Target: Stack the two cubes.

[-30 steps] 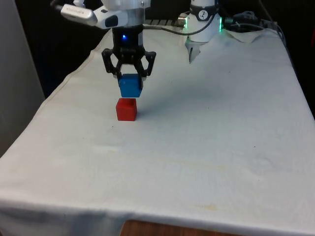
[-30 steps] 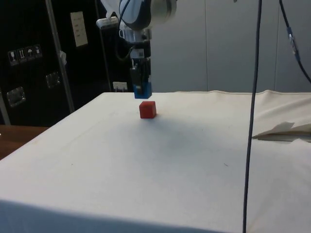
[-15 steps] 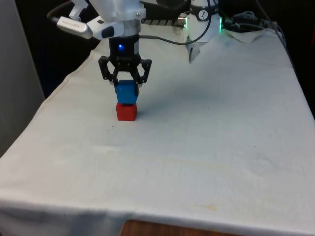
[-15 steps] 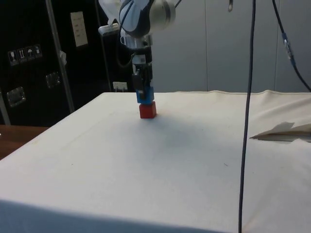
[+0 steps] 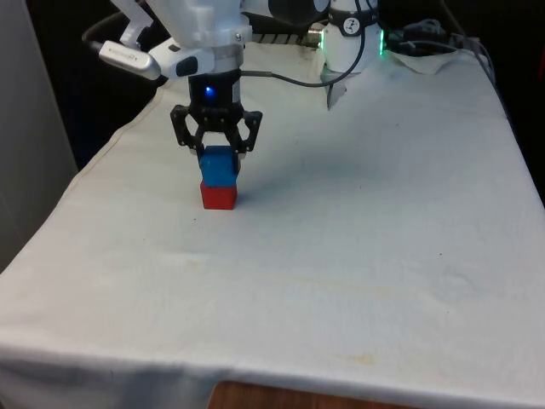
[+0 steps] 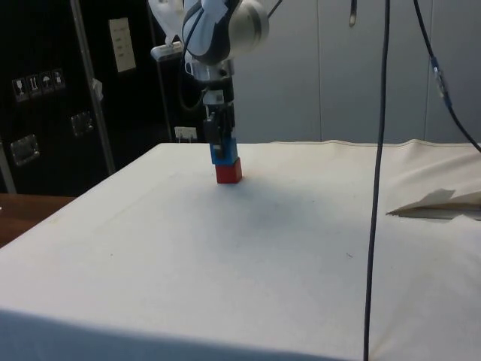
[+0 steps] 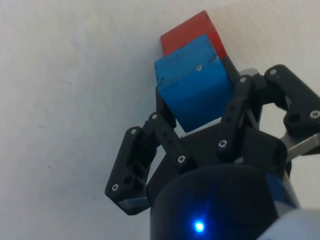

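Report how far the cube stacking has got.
Done: the small blue cube sits on top of the small red cube on the white tablecloth. In hand: the black claw is around the blue cube; whether it has let go is unclear. Left: release if needed and lift clear without toppling the stack.

Matt blue cube [image 5: 219, 164] on matt red cube [image 5: 219, 196], white cloth [image 5: 358, 221] lightly creased, black plastic-looking pincer [image 5: 216, 147].

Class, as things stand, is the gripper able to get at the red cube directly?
Probably not. The blue cube sits on the red cube, and the gripper is around the blue one, so the way from above is blocked.
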`<act>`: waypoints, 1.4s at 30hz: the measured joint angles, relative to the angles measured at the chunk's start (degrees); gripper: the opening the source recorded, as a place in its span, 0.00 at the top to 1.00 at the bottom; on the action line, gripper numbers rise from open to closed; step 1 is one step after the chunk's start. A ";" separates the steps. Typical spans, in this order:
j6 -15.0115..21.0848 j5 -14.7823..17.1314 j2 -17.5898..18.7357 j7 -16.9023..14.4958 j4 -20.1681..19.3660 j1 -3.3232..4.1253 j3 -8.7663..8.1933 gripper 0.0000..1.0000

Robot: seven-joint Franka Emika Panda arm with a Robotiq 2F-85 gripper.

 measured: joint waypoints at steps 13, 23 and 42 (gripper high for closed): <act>-0.06 0.00 0.06 -0.17 -0.06 0.00 -0.52 0.96; -0.06 0.00 0.06 -0.29 -0.11 0.00 -0.63 0.96; -0.06 0.00 0.06 -0.29 -0.11 0.00 -0.63 0.01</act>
